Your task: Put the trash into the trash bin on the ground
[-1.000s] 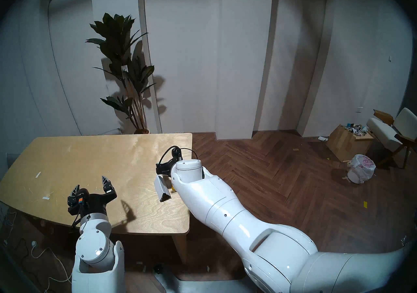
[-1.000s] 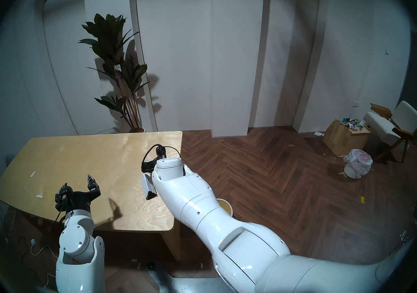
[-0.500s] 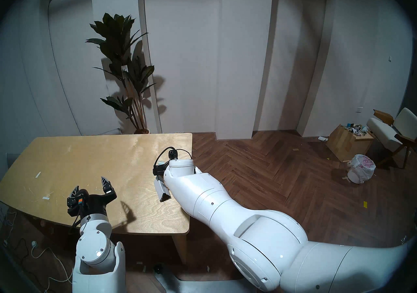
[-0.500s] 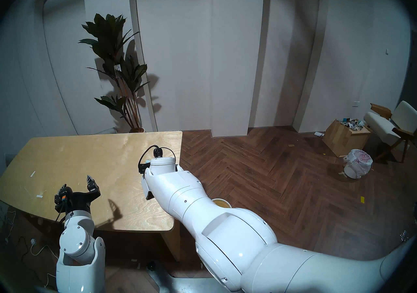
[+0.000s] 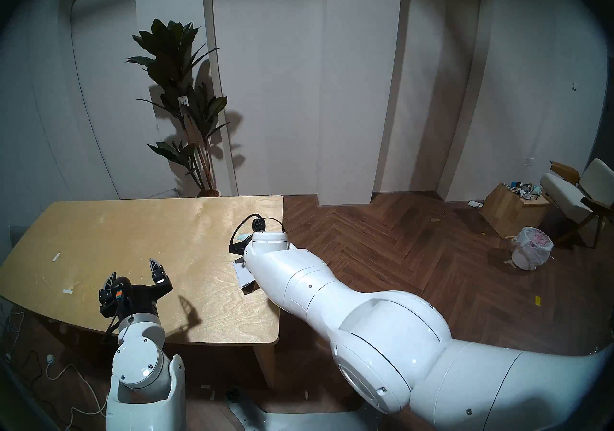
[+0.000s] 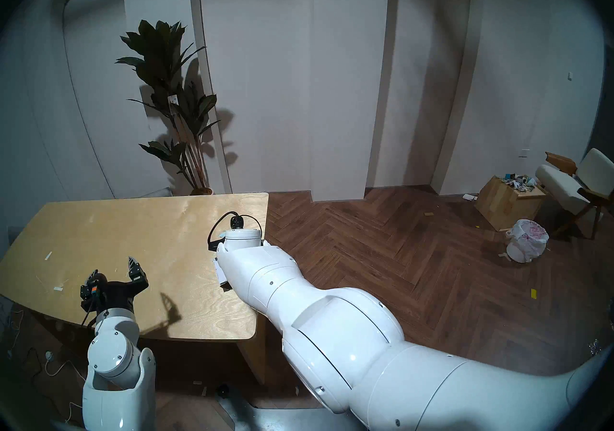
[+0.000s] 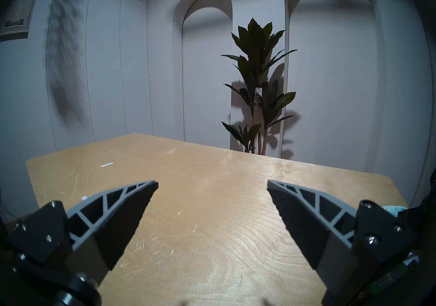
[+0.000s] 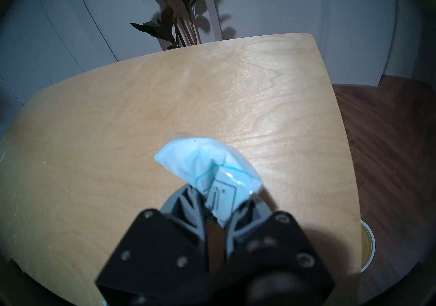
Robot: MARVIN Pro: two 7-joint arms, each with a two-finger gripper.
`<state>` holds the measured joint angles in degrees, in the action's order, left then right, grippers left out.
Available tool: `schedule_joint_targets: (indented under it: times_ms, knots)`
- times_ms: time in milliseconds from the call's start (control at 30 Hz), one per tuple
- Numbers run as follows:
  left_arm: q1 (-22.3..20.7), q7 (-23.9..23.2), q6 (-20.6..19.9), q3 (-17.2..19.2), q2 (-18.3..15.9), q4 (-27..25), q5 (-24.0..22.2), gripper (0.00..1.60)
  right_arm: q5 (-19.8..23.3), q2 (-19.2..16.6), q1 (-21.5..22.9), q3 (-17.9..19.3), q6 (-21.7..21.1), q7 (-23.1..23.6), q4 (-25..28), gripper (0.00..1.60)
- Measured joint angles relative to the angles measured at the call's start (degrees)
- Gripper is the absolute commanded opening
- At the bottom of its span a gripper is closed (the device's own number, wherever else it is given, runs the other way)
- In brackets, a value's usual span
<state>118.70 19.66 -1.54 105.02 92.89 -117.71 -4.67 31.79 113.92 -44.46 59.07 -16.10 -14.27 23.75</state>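
In the right wrist view my right gripper (image 8: pixel 215 206) is shut on a pale blue-white plastic packet (image 8: pixel 207 168), held just above the wooden table (image 8: pixel 118 121) near its right edge. The cream trash bin (image 8: pixel 368 249) shows on the floor at that view's right edge; my right arm hides it in both head views. A white carton with a dark end (image 5: pixel 245 276) lies on the table, half hidden under my right forearm. My left gripper (image 5: pixel 133 270) hovers open and empty over the table's near left part, its fingers (image 7: pixel 132 204) spread wide.
On the floor at the far right stand a wooden box of scraps (image 5: pixel 513 211), a white bag-lined bin (image 5: pixel 531 251) and a chair (image 5: pixel 578 194). A potted plant (image 5: pixel 186 104) stands behind the table. Cables lie on the floor at the near left.
My right gripper has closed on the packet, and the right arm has come down a little over the table's right side. The carton has shifted slightly. The left arm has not moved.
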Motion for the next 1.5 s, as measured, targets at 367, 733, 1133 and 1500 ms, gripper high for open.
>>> schedule_joint_targets:
  times_ms: [367, 733, 1133, 1500]
  knots:
    - [0.1, 0.0, -1.3, -0.1, -0.2, -0.5, 0.1, 1.6, 2.2, 0.1, 2.9, 1.7, 5.5, 2.6, 0.0, 0.0]
    - [0.4, -0.1, -3.3, -0.2, -0.3, -1.4, 0.0, 1.6, 2.7, -2.4, 3.2, 3.6, 15.1, 6.7, 0.9, 0.0]
    - [0.6, -0.1, -3.7, -0.2, -0.4, -1.7, 0.0, 1.6, 2.7, -10.0, 2.4, 5.7, 21.5, 10.2, -1.9, 0.0]
    - [0.7, -0.1, -3.6, -0.2, -0.4, -1.8, 0.0, 1.6, 2.7, -13.3, 2.7, 7.0, 26.0, 13.1, -11.8, 0.0]
